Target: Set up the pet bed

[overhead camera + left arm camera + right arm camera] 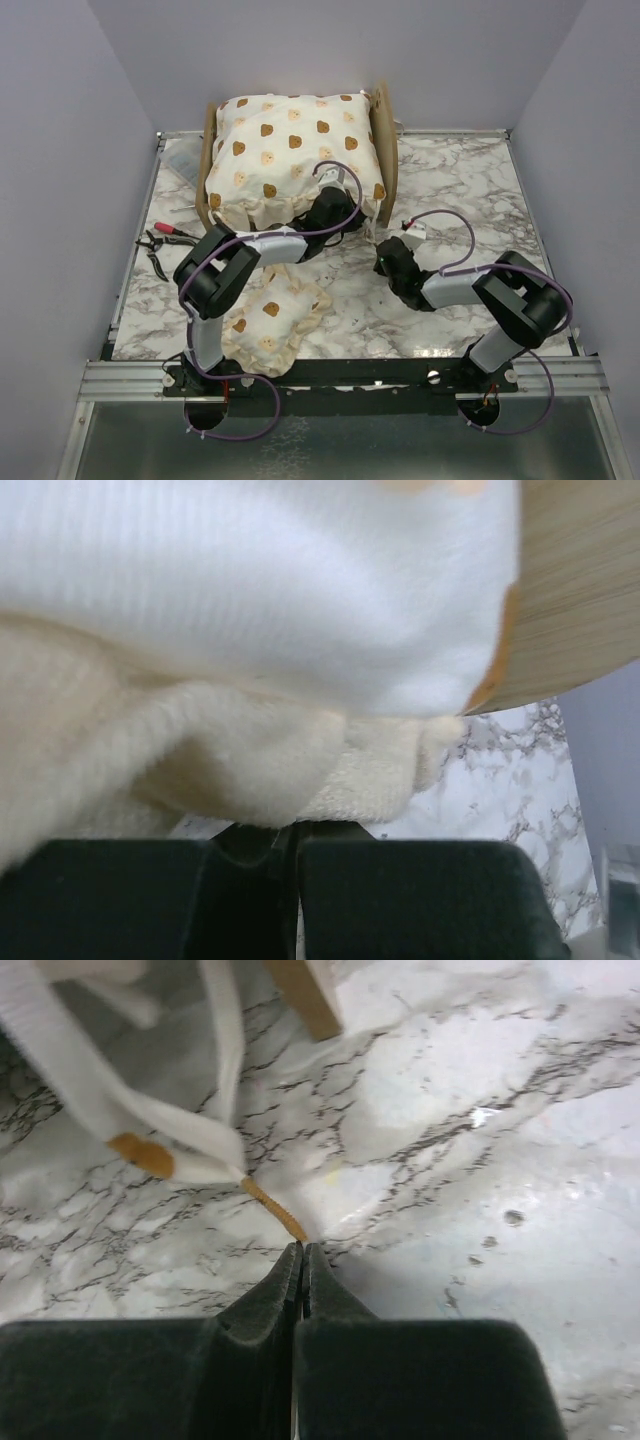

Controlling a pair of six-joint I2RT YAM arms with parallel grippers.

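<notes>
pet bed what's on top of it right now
A big bear-print cushion lies on the pet bed, filling it. Only its wooden end boards show; the base underneath is covered.

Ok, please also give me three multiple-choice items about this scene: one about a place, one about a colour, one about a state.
1. Where does the small pillow lie?
A) inside the bed frame
B) on the table, by the left arm
C) on top of the right arm

2. What colour are the bear prints on the big cushion?
A) blue
B) green
C) brown

3. How is the right claw?
A) shut
B) wide open
C) out of sight

Answers:
1 B: the top view shows it on the marble beside that arm's base.
2 C: brown prints dot the cream fabric.
3 A: the right wrist view shows its fingers meeting with no gap.
</notes>
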